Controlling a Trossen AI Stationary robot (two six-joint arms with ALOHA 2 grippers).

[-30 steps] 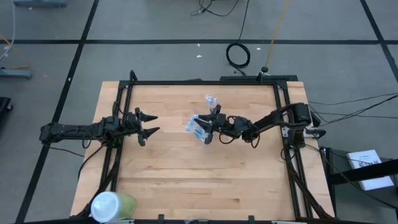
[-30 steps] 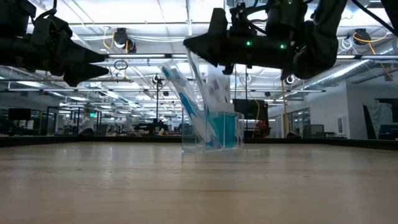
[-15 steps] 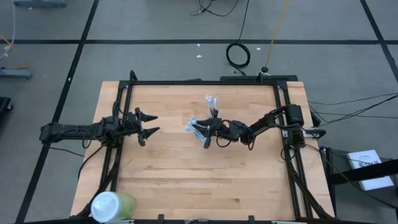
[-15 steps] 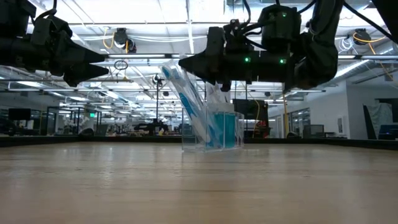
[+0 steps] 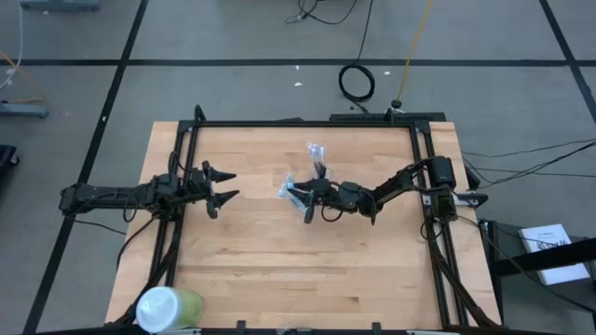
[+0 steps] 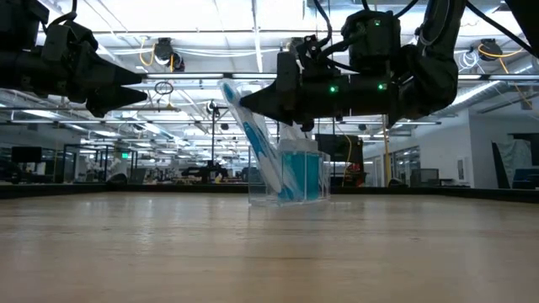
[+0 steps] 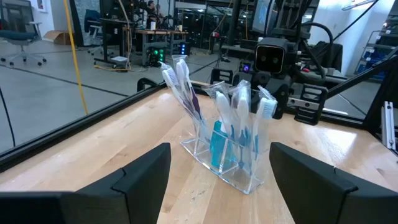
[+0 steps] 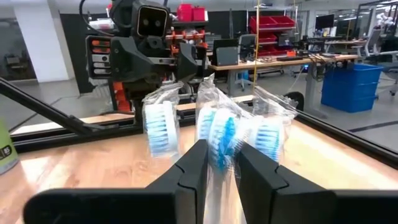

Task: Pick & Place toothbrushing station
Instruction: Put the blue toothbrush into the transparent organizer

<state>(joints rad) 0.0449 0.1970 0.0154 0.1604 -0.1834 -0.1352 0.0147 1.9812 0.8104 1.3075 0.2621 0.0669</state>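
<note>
High view: the wooden table (image 5: 279, 270) fills the middle of the frame, and the right gripper (image 5: 305, 197) sits just right of centre, reaching in from the right edge. Its fingers are pinched nearly together around the wrapped head of one toothbrush (image 8: 219, 142), seen up close in the right wrist view, with more bagged brush heads fanned out on either side. The toothbrushing station (image 7: 225, 149) stands upright on the wood at table centre, a clear holder with blue-and-white brushes leaning out of it and teal tubes inside. Over at centre-left, the left gripper (image 5: 223, 185) hangs above the table, well apart from the station, jaws spread wide and holding nothing. Down in the lower left corner, a green cup with a white lid (image 5: 168, 307) stands alone.
</note>
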